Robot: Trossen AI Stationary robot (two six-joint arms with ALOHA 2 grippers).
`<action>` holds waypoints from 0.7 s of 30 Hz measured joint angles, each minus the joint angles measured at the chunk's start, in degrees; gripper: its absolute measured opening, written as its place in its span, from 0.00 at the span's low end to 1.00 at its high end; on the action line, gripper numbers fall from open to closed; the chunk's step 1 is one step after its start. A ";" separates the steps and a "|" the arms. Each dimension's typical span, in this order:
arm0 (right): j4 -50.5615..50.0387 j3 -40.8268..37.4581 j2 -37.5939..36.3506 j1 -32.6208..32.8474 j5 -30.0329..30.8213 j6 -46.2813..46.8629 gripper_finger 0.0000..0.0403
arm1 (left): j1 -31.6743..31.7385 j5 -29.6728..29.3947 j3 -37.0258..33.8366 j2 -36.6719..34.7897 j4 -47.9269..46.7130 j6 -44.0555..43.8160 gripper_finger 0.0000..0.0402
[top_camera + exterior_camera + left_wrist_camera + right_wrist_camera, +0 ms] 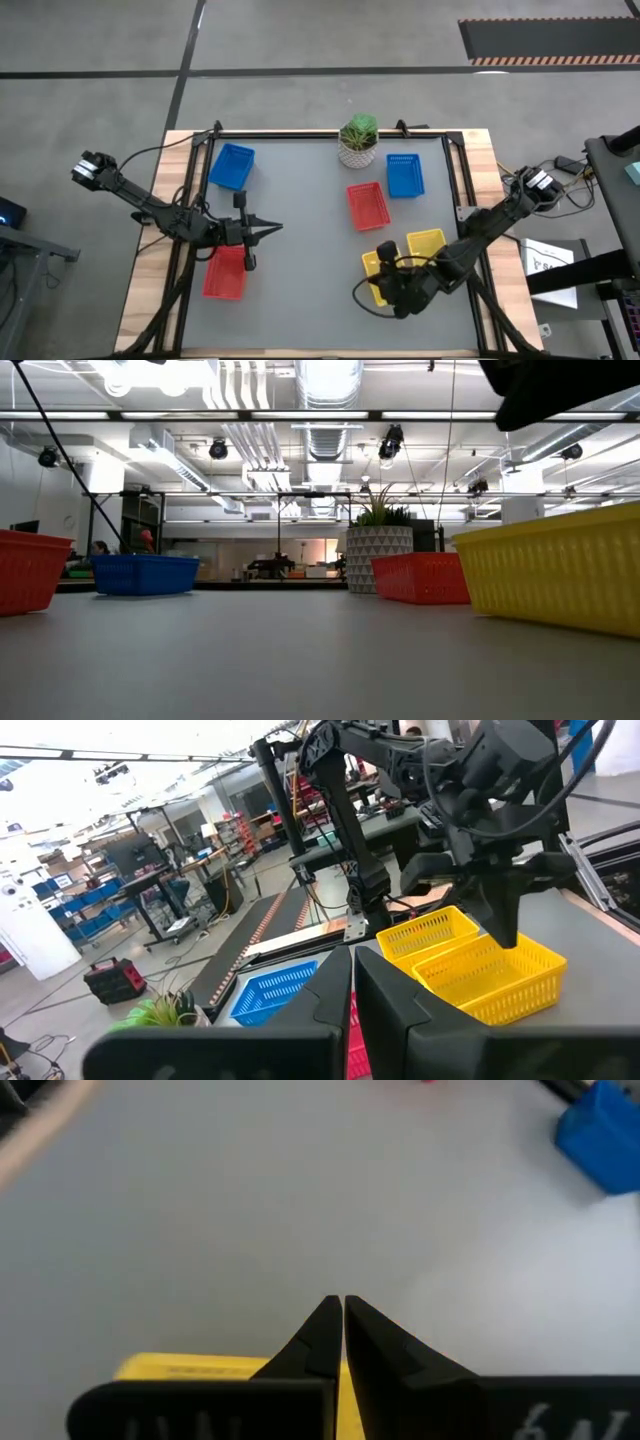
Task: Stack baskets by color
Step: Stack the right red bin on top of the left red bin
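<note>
The yellow basket (376, 280), judged light and thin-walled, stands on the table below the clenched, empty right pincer (384, 253); the left pincer (276, 228) is held clenched, empty

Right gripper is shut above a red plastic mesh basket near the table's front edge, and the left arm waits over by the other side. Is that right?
Not quite: the basket is yellow, not red. The high view shows the right gripper above a yellow plastic mesh basket near the table's front edge, and the right wrist view shows yellow under its shut fingers. The left gripper does wait at the other side.
</note>
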 joint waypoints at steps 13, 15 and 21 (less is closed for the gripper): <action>18.56 -15.36 -14.00 -8.68 0.96 -2.87 0.02 | 0.00 0.00 0.00 0.02 0.00 0.00 0.00; 18.58 -17.63 -16.30 -11.81 2.87 2.97 0.02 | 0.00 0.00 0.00 0.02 0.02 -0.02 0.00; 15.71 -21.10 -21.01 -20.99 2.47 17.69 0.02 | 0.01 0.00 0.00 0.02 0.02 -0.01 0.00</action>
